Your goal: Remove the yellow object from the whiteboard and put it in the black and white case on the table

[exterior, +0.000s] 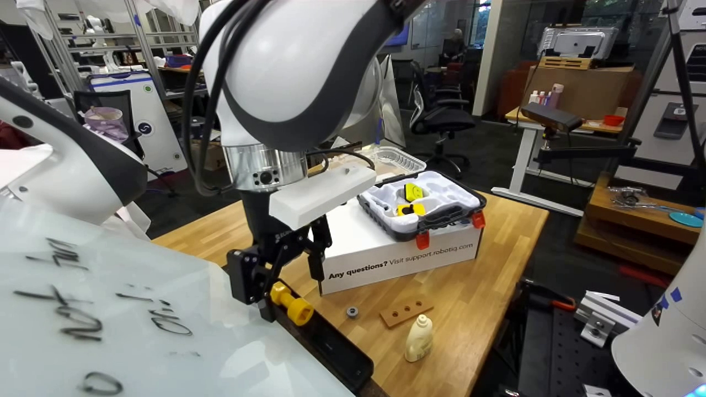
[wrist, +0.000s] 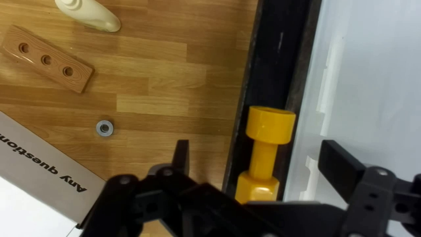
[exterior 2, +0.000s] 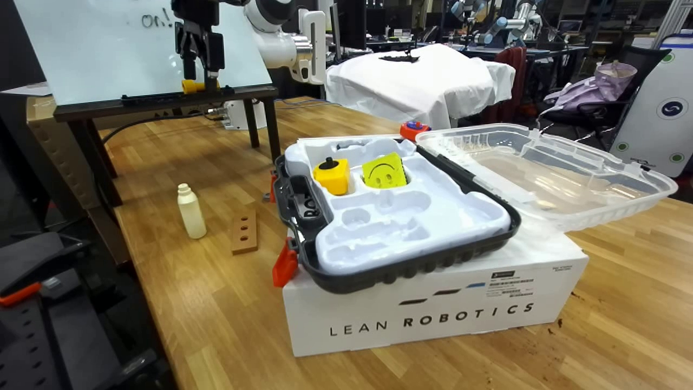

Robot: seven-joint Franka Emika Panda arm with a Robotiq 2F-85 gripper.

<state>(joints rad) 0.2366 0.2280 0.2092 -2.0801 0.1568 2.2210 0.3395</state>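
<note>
The yellow object is a bolt-like piece with a round end and a hexagonal end. It lies on the black ledge of the whiteboard, and also shows in both exterior views. My gripper is open, with one finger on each side of the yellow object and gaps visible. The gripper hides part of the object. The black and white case lies open on the white cardboard box, holding a yellow block with a black knob and a yellow smiley piece.
The white box stands on the wooden table. The case's clear lid is folded back. A cream bottle, a wooden piece with holes and a grey ring lie between ledge and box.
</note>
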